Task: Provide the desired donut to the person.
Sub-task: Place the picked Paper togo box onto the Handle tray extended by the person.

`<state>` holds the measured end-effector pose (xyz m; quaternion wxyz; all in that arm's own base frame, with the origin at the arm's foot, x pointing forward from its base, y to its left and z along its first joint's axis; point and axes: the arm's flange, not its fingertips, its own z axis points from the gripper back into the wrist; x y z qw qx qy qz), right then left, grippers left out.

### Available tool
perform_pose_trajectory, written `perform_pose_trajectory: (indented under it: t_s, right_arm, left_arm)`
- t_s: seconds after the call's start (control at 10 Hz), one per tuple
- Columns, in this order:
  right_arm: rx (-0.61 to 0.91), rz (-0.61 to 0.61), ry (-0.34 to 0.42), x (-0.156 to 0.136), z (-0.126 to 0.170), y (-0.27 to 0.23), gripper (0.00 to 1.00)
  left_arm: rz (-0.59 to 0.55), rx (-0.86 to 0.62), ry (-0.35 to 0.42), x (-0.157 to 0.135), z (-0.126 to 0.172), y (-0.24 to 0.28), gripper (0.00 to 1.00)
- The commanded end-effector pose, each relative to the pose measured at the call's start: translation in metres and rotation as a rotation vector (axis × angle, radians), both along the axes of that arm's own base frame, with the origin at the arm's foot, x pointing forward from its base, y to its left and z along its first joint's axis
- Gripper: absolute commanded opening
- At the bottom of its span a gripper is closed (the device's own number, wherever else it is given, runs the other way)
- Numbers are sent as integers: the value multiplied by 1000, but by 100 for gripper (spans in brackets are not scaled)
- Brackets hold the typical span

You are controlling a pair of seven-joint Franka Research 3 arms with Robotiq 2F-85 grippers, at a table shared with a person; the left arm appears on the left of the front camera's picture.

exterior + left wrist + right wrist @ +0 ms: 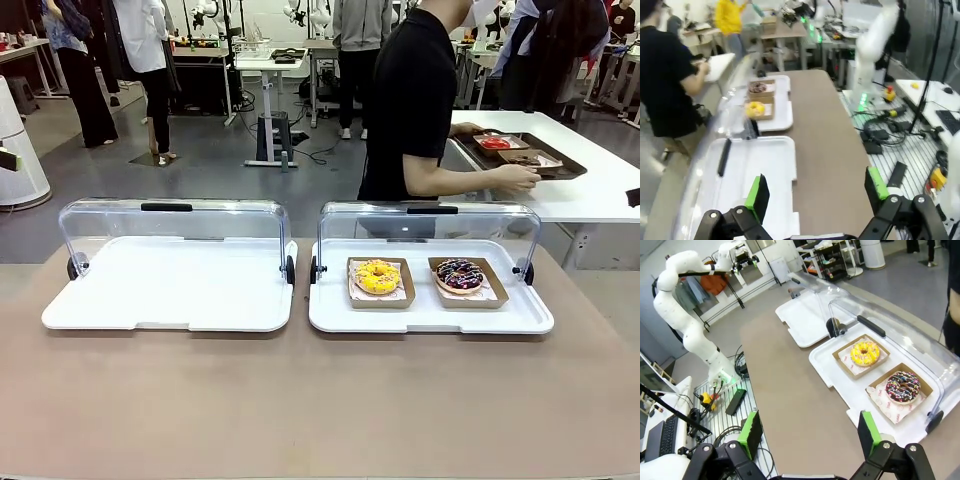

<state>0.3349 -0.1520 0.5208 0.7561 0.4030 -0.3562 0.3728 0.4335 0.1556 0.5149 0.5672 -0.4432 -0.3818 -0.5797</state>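
Two white plastic trays side by side on a brown tabletop (320, 400), each backed by a clear domed lid with a black handle, both lids swung open. Left white tray (170, 290) bare. Right white tray (430, 310) carrying two square brown cardboard holders: yellow-glazed sprinkled donut (377, 276) on the left, dark chocolate-glazed sprinkled donut (459, 274) on the right (just beside each other, not touching). Beyond, person in a black short-sleeved T-shirt (410, 100) turned sideways, one hand (518, 177) reaching to a dark brown tray (570, 165) on a white table.
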Motion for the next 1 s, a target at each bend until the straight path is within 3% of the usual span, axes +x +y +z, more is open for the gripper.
perform_pose_trajectory:
  t_s: [0.0, 0.2, 0.6, 0.8, 0.9]
  right_arm:
    - [23, 6, -20, 2, 0, 1, 100]
    - [23, 6, -20, 2, 0, 1, 100]
    - [23, 6, -20, 2, 0, 1, 100]
    - [23, 6, -20, 2, 0, 1, 100]
    - [23, 6, -20, 2, 0, 1, 100]
  left_arm:
    - [78, 21, -113, -4, 4, -6, 100]
    - [111, 30, -192, -29, -4, 7, 100]
    - [161, 49, -241, -26, -7, 12, 100]
    - [140, 61, -250, -22, -4, 12, 100]
    - [148, 53, -200, -20, -2, 17, 100]
